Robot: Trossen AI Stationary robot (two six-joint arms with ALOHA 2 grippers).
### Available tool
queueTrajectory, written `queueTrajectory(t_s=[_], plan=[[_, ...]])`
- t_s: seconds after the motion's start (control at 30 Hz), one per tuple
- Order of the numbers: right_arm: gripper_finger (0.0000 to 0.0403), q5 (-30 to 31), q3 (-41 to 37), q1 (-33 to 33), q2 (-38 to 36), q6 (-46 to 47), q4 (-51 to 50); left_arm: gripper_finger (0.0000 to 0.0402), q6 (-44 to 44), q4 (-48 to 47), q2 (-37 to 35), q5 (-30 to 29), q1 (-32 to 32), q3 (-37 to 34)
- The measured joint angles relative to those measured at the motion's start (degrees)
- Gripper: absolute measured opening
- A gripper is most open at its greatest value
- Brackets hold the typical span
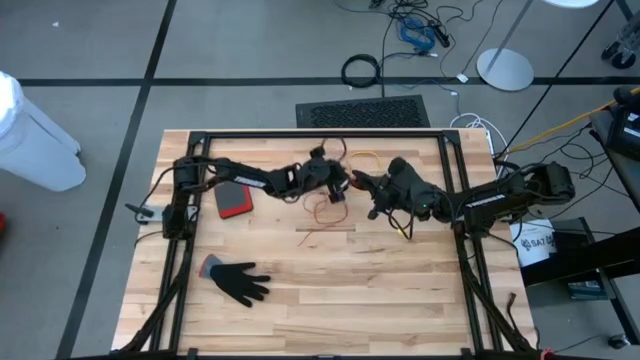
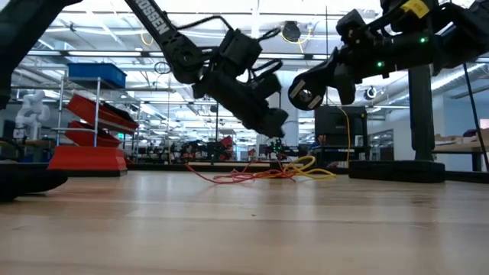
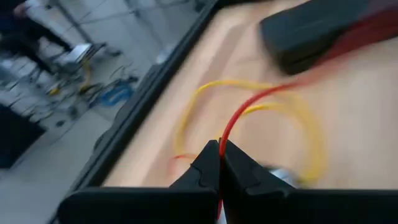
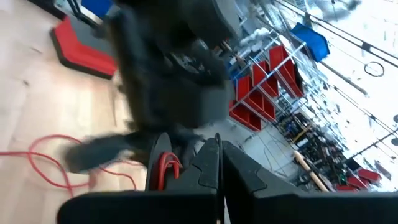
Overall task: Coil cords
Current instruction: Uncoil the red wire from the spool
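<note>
A thin red-orange cord and a thin yellow cord lie tangled in loose loops on the wooden table's far middle. No black cord shows in the heap. My left gripper hangs above the heap, slanting down, and is shut on the red-orange cord. My right gripper faces it from the table's right, a little higher, with its fingers shut. Red-orange loops show close beside its fingers. My left gripper pinches one strand of the red-orange cord between its two fingertips. The fingers slant down from the table's left. The strand runs out past the fingertips in a slack curve toward the heap on the table. My right gripper: whether it touches the loops beside it, I cannot tell.
A red flat object lies under my left arm. A black glove lies at the near left. A black frame rail runs along the table's far edge. Bare wood spreads over the near half.
</note>
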Motion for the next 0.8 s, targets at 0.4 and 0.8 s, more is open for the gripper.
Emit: queueTrajectory(t_s=[0.4,0.8], plan=[[0.0,5.1,0.0,0.7,0.0,-0.3,-6.4,0.0,0.1,-6.0,-3.7,-1.0,3.2,0.0],[0.0,9.4,0.0,-2.0,0.0,1.9,-11.0,0.0,1.7,-11.5,-12.1,-1.0,0.0,0.0]])
